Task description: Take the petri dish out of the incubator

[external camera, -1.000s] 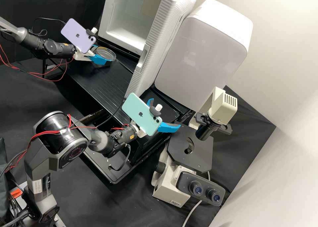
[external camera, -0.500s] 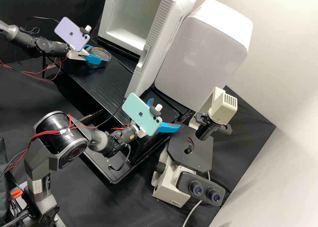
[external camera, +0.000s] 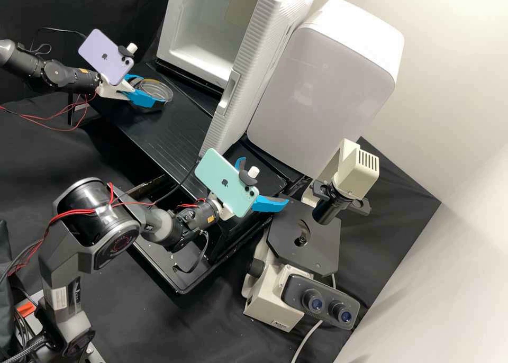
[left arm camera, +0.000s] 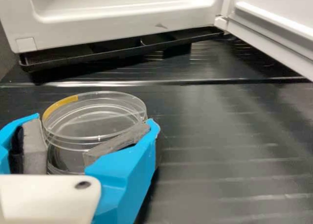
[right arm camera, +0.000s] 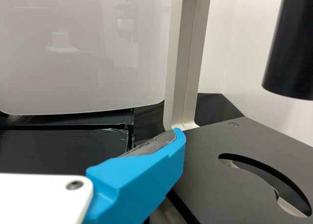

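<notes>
The incubator door [external camera: 248, 72] hems one side of the bench [external camera: 169, 130].

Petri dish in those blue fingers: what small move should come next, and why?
Probably keep hold of it and carry it further left, away from the incubator. The left gripper grips the petri dish by its sides, already outside the open incubator, with bare ribbed tray beneath it.

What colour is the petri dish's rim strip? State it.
Yellow-orange strip, clearest in the left wrist view.
</notes>
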Robot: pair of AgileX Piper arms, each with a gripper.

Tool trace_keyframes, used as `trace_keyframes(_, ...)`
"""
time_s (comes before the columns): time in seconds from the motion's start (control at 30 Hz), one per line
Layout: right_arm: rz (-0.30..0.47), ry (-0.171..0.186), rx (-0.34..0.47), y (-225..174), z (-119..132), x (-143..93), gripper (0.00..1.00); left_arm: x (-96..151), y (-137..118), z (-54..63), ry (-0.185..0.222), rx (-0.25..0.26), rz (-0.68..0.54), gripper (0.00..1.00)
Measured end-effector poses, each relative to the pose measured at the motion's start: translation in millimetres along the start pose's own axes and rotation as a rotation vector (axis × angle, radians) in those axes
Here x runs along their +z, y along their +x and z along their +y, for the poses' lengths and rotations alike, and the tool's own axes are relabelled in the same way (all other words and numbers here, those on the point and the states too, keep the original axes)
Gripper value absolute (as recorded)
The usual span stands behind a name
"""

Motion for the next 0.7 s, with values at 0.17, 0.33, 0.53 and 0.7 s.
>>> trace_keyframes(0.17,0.0,0.0,0.0,0,0,0,1.0,-1,-6,-5.6,0.013,-0.007,-0.016,0.0)
trace_keyframes(0.33,0.0,0.0,0.0,0,0,0,1.0,-2,-10,-8.5,0.024,0.001,-0.023,0.0)
trace_keyframes(0.53,0.0,0.0,0.0,0,0,0,1.0,-3,-16,-12.0,0.039,0.005,-0.031,0.0)
trace_keyframes(0.7,0.0,0.0,0.0,0,0,0,1.0,-3,-23,-15.9,0.038,0.011,-0.034,0.0)
